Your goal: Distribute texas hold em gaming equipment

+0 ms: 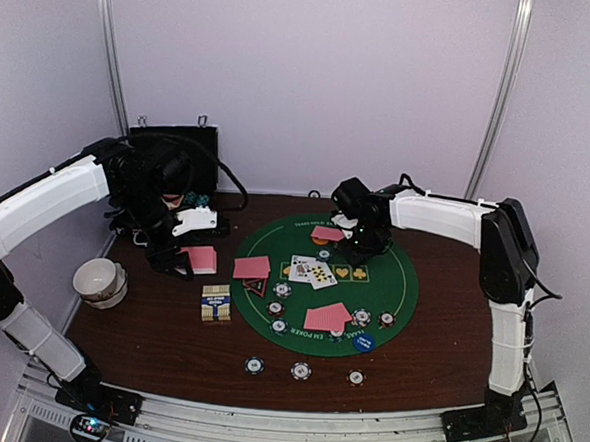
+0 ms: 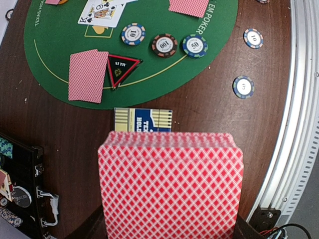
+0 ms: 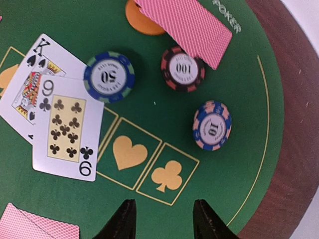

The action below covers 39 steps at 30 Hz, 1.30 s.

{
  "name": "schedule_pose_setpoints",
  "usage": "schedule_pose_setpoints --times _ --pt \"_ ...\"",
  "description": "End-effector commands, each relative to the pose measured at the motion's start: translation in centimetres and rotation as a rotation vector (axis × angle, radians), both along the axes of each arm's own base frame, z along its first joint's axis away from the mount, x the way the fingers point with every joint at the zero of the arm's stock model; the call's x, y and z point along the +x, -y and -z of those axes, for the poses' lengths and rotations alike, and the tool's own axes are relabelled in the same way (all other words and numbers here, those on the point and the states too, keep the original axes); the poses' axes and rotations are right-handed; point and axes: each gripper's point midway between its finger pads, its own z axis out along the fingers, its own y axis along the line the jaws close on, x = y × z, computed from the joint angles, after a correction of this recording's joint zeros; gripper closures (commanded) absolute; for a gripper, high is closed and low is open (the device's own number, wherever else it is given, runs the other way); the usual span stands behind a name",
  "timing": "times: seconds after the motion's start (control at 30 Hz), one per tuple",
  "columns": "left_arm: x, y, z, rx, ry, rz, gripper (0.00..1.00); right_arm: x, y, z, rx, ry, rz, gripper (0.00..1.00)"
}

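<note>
My left gripper (image 1: 185,261) is shut on a thick deck of pink-red-backed cards (image 2: 169,184), held above the brown table beside the green mat (image 1: 396,287); its fingers are mostly hidden under the deck. My right gripper (image 3: 163,211) hovers open over the mat's club square with nothing between its fingers. Beyond it lie a face-up king and nine (image 3: 62,119), a 50 chip (image 3: 108,76), a 100 chip (image 3: 182,68) and a 10 chip (image 3: 212,125). Face-down cards (image 3: 192,25) overlap an orange disc (image 3: 139,22). The red-black triangle marker (image 2: 122,67) sits beside another face-down pair (image 2: 87,74).
A blue-yellow card box (image 2: 143,120) lies on the table just ahead of the deck. The open black case (image 1: 174,159) stands at the back left and a white bowl (image 1: 99,279) at the left edge. Three chips (image 1: 301,371) lie near the front edge.
</note>
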Motion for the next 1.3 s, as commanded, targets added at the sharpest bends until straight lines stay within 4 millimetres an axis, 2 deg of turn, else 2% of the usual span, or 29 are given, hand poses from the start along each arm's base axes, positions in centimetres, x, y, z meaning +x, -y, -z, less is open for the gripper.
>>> schedule_pose_setpoints --times 0.0,0.13,0.3,0.63,0.87,1.03,1.1,1.17,1.27 --pt "0.4 0.5 -1.5 -0.045 0.027 -0.005 1.0 -3.3 -0.8 2.3 0.141 -0.16 0.047 0.6" --pt "0.4 0.6 -1.4 -0.046 0.024 -0.001 1.0 -4.7 -1.4 4.7 0.175 -0.24 0.054 0.63" --pt "0.4 0.7 -1.4 -0.047 0.02 -0.001 1.0 -5.2 -2.7 6.3 0.231 -0.304 0.053 0.63" --pt "0.5 0.7 -1.6 -0.05 0.026 -0.002 1.0 -5.1 -4.7 7.8 0.3 -0.356 0.059 0.63" --pt "0.4 0.5 -1.8 -0.05 0.035 -0.003 1.0 -4.6 -7.6 7.7 0.391 -0.37 0.061 0.63" --pt "0.3 0.4 -1.7 -0.044 0.036 -0.005 1.0 -4.0 -8.8 5.8 0.467 -0.34 0.072 0.63" --pt "0.3 0.3 -1.7 -0.044 0.035 -0.005 1.0 -3.9 -9.2 4.3 0.511 -0.325 0.067 0.63" --pt "0.2 0.3 -1.7 -0.046 0.034 -0.007 1.0 -4.0 -9.9 2.3 0.578 -0.305 0.058 0.6" --pt "0.2 0.4 -1.8 -0.049 0.035 -0.006 1.0 -4.7 -11.5 -2.3 0.699 -0.251 0.024 0.44"
